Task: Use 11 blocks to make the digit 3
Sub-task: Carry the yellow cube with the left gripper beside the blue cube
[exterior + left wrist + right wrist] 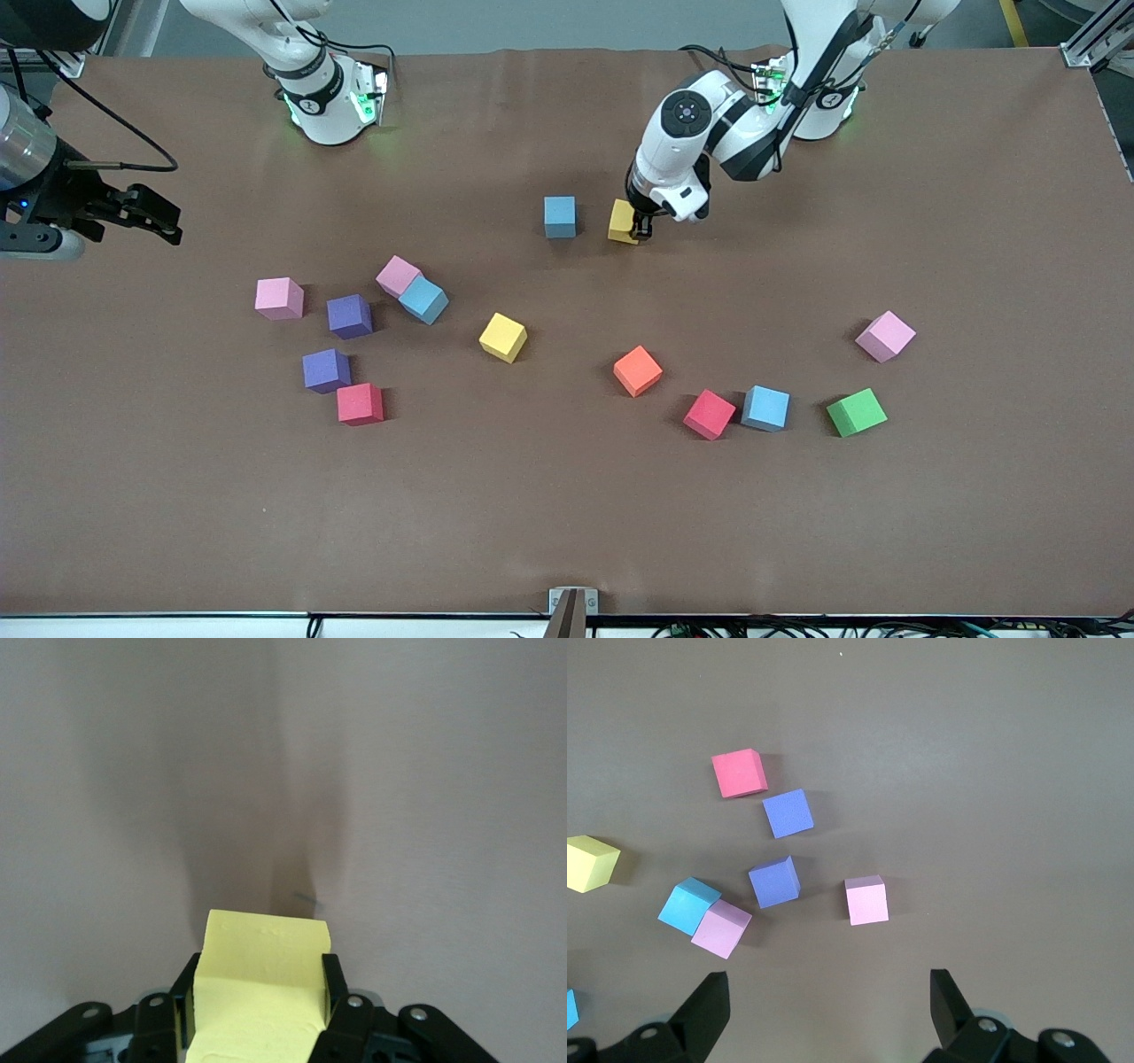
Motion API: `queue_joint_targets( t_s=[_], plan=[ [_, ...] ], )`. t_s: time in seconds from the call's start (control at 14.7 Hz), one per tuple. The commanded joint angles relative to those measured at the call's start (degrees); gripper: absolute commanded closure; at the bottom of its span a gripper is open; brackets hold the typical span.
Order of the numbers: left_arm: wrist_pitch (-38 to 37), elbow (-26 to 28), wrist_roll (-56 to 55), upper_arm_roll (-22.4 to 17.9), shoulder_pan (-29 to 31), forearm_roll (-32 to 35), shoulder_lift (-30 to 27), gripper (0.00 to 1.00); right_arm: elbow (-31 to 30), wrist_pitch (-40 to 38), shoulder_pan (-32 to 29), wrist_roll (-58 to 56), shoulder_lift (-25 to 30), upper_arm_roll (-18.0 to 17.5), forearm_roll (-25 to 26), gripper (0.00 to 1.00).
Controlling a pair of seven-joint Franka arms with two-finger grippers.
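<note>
- While the right gripper (164, 221) waits with fingers spread wide over the right arm's end of the tabletop (567, 514), the left gripper (640, 227) has its fingers clamped on a yellow block (622, 221).
- That block is just beside a light blue block (560, 216).
- Other blocks lie scattered nearer the camera, among them an orange block (637, 370) and a green block (856, 412).

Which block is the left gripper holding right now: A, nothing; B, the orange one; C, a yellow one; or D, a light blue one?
C: the left gripper is shut on a yellow block beside a light blue block; the left wrist view shows the yellow between its fingers.
</note>
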State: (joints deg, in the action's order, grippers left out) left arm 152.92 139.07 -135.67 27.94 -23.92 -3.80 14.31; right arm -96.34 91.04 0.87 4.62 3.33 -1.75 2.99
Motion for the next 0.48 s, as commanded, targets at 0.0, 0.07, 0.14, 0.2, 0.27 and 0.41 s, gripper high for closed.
queue_joint_targets(
  t_s=[0.0, 0.07, 0.14, 0.2, 0.27, 0.41],
  plan=[
    [1.84, -0.99, -5.19, -0.16, -1.04, -0.42, 2.2, 0.77, -0.16, 0.01, -0.61, 0.31, 0.28, -0.45, 0.0, 0.0],
    [2.46, -0.99, -7.13, -0.17, -1.12, -0.42, 2.38, 0.77, -0.16, 0.01, -0.61, 0.31, 0.28, -0.45, 0.0, 0.0],
    [2.47, -1.08, -8.46, -0.17, -1.39, -0.33, 2.38, 0.77, -0.16, 0.01, -0.61, 0.31, 0.28, -0.53, 0.0, 0.0],
    [2.47, -1.0, -9.86, -0.17, -2.17, -0.33, 2.3, 0.76, -0.16, 0.01, -0.61, 0.31, 0.28, -0.53, 0.0, 0.0],
    [2.47, -1.08, -12.23, -0.43, -3.57, -0.42, 2.12, 0.75, -0.16, 0.01, -0.61, 0.31, 0.28, -0.45, 0.0, 0.0],
    [2.55, -1.69, -16.45, -0.6, -4.99, -0.24, 2.21, 0.75, -0.16, 0.01, -0.61, 0.31, 0.28, -0.53, 0.0, 0.0]
  ],
)
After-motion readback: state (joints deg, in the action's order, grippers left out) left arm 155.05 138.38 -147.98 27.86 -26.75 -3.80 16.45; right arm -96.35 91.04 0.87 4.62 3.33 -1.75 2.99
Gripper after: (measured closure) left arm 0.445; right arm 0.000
